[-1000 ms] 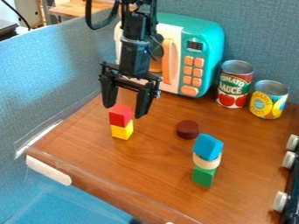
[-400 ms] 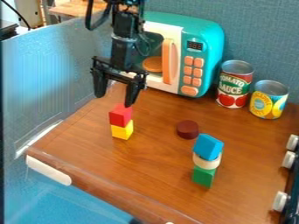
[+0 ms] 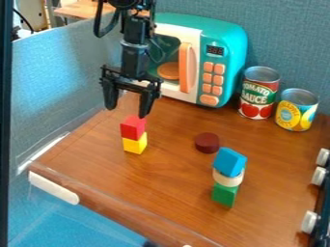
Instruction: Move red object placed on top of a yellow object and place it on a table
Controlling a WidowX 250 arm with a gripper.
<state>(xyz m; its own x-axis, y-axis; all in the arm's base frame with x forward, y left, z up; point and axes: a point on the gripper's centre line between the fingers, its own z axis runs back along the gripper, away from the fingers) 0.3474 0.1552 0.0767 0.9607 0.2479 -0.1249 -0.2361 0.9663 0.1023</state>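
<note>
Table (image 3: 171, 181) (brown) bears yellow block (image 3: 134, 145), green block (image 3: 224, 194), disc (image 3: 207, 143), cans (image 3: 258, 94), microwave (image 3: 228, 41).

- Bright, fairly even light across the desk (image 3: 171, 185).
- Pale glare spreads over the blue partition (image 3: 64, 72) at left.
- Soft, faint shadows beside the stacked blocks (image 3: 134, 129).
- Metal can tops (image 3: 262, 74) catch small highlights.
- Dim interior behind the toy microwave's window (image 3: 169, 46).
- Light source out of sight.
</note>
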